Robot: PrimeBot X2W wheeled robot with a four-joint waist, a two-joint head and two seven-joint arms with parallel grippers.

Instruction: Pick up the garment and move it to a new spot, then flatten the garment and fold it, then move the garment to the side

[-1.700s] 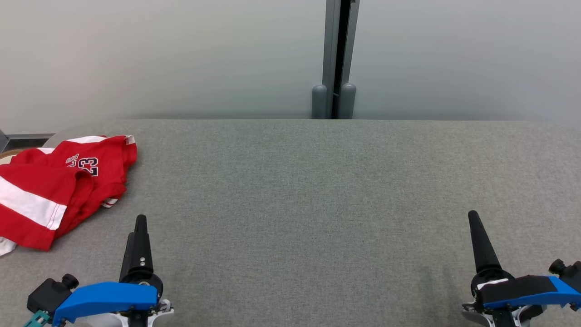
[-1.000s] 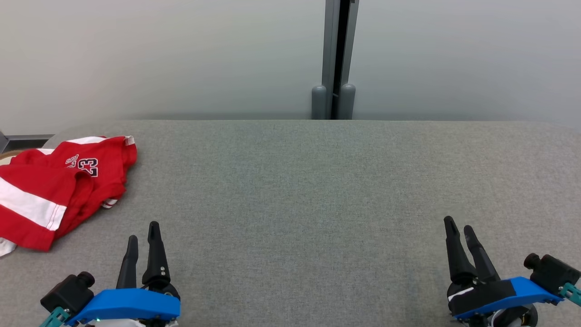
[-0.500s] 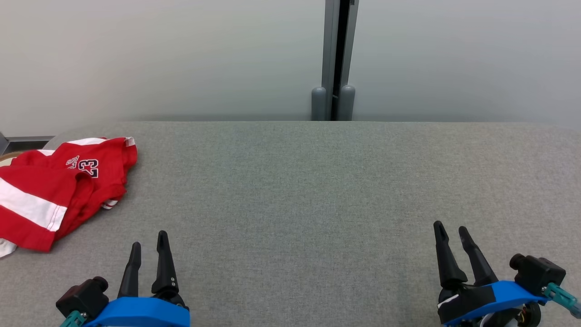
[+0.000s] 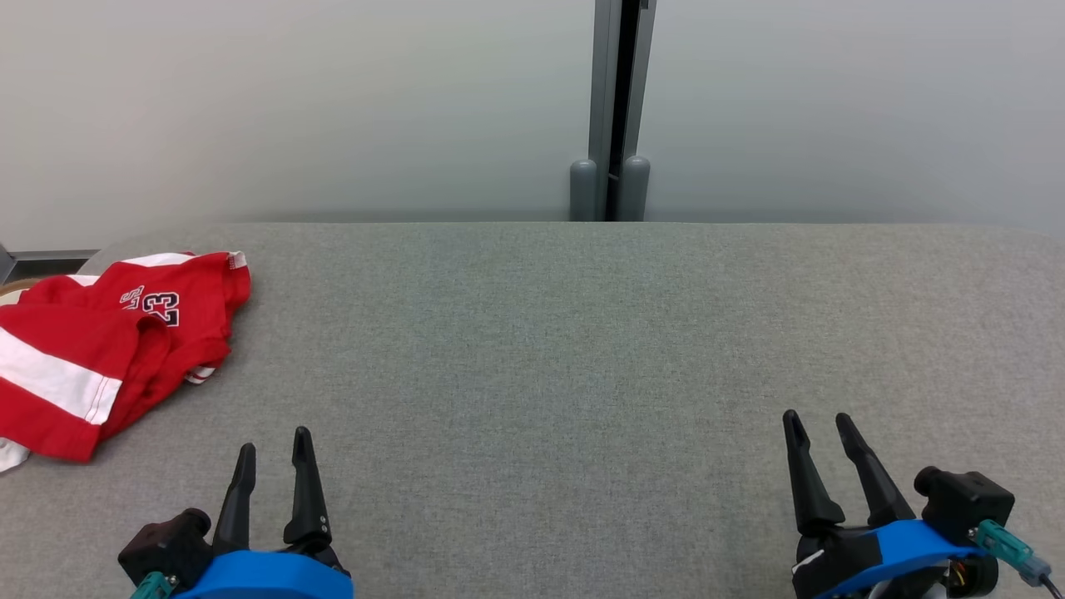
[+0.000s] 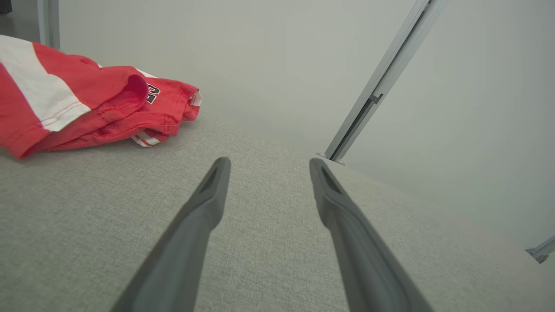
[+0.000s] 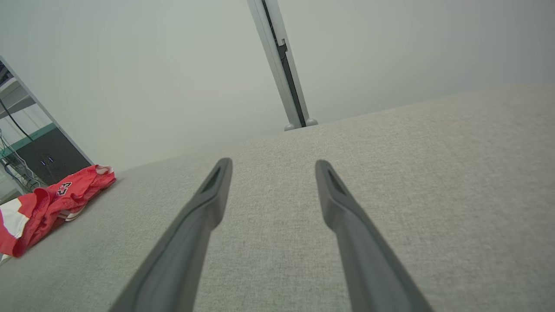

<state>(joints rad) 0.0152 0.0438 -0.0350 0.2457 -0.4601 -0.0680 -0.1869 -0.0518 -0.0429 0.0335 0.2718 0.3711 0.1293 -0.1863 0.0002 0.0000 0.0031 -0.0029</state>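
Head view, garment-folding trial: the left gripper (image 4: 274, 441) and right gripper (image 4: 816, 418), each showing as a single dark spike under two seconds ago, have turned and dropped lower over the near side of the grey padded table (image 4: 541, 333), their fingers now spread apart with nothing between them. The red-and-white garment (image 4: 100, 349), numbered 23, lies crumpled and unmoved at the table's far left, well apart from both. The pickup has yet to begin; the left arm, nearer the cloth, looks best placed to reach it
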